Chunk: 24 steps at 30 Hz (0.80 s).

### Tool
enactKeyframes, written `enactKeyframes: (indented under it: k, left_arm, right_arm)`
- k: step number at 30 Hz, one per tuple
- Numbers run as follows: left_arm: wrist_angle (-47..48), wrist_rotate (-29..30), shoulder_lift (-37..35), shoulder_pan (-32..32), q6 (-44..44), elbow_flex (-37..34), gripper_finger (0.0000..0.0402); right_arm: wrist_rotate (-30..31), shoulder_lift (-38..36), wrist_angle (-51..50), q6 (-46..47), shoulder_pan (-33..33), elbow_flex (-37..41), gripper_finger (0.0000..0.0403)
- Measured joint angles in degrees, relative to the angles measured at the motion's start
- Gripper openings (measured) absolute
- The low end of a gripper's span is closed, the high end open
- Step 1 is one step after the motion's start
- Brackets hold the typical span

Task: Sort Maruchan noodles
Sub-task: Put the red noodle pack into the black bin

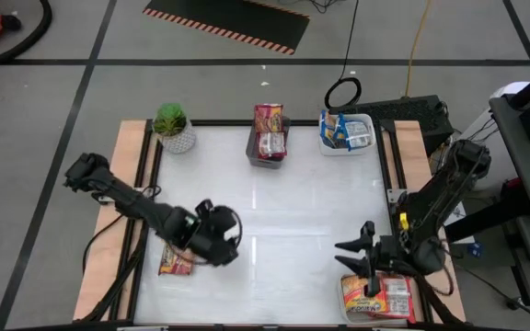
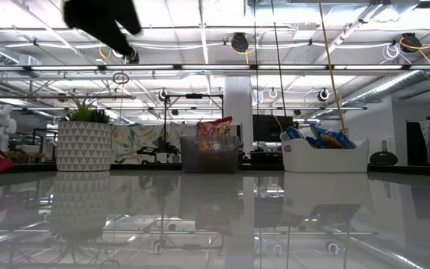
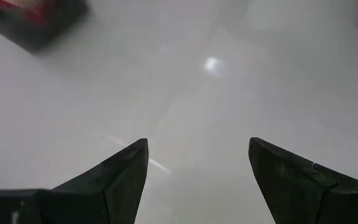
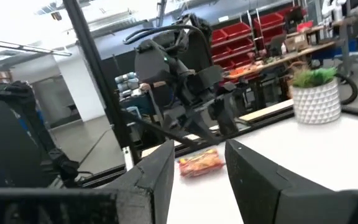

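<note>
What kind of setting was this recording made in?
Most likely a robotics lab or workshop, not a home. The low view shows an open industrial ceiling with strip lights and hanging cables, the right wrist view shows racks of red plastic storage bins, and black-and-orange hazard-striped matting lies on the floor.

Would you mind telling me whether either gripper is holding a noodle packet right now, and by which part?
Nothing is held. The left gripper is open over bare table; the right gripper is open too, with nothing between its fingers.
</note>
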<state>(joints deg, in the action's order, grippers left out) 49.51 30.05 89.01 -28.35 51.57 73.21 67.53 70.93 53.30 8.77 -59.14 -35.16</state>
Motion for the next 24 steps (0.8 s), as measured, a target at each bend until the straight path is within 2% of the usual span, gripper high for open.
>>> enactKeyframes:
  k: [3,7,12,19,24]
  left_arm:
    - [-0.36,-3.11,0.0,-3.19,5.14,0.02,0.0282]
    - [-3.86,-3.42,0.0,-7.22,10.88,0.02,0.0282]
    - [-12.02,-2.5,0.07,-13.18,11.18,0.04,0.0282]
    - [-18.92,0.21,1.54,-22.52,12.22,0.17,0.0282]
    - [-17.88,1.93,2.26,-27.05,13.02,0.15,0.0282]
  right_arm:
    - [0.01,4.2,-0.92,2.04,-0.48,-3.28,0.0139]
    - [-0.1,11.19,-2.1,2.65,-0.6,-9.78,0.0139]
    - [-1.72,19.85,-4.53,0.71,-0.9,-21.68,0.0139]
    - [-3.35,28.82,-15.64,-4.99,-1.45,-39.32,0.0139]
    - [-3.36,30.59,-17.63,-7.83,-1.39,-43.3,0.0139]
